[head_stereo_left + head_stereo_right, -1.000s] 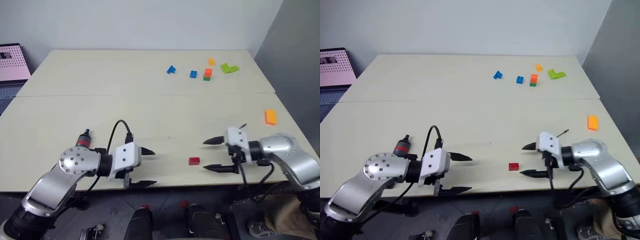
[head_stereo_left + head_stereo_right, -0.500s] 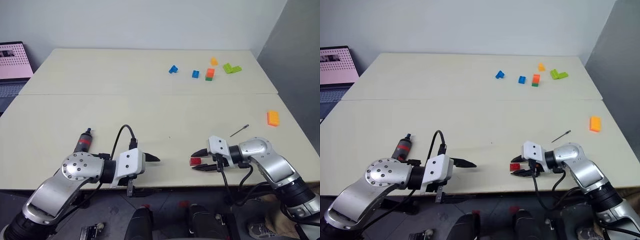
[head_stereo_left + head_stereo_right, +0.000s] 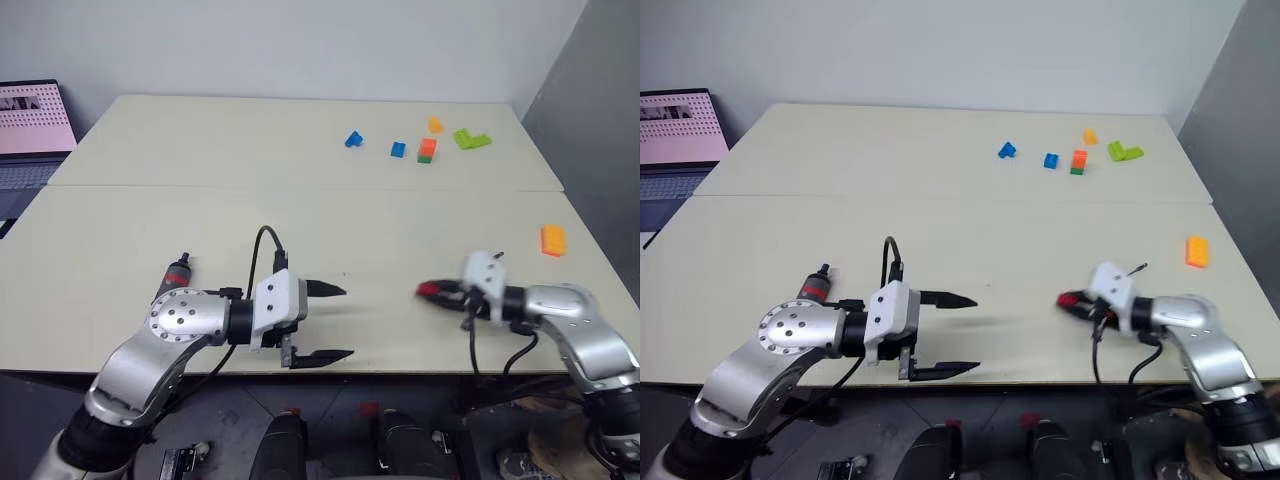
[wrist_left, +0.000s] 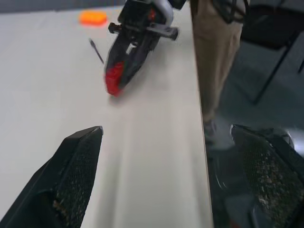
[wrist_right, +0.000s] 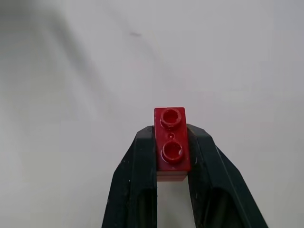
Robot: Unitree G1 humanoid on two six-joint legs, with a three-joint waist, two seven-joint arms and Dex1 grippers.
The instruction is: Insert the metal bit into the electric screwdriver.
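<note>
The right pincer (image 5: 172, 156) has just clamped the red brick (image 5: 171, 143) and carried it toward three o'clock; left pincer (image 3: 327, 322) gapes, metal bit (image 4: 96, 51) untouched.

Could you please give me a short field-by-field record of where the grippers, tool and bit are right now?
left gripper: open, empty, at the table's near edge
right gripper: shut on the red brick
electric screwdriver: on the table, behind the left arm
metal bit: on the table beside the right gripper, not picked up
orange brick: near the table's right edge
small bricks: grouped at the far right
</note>
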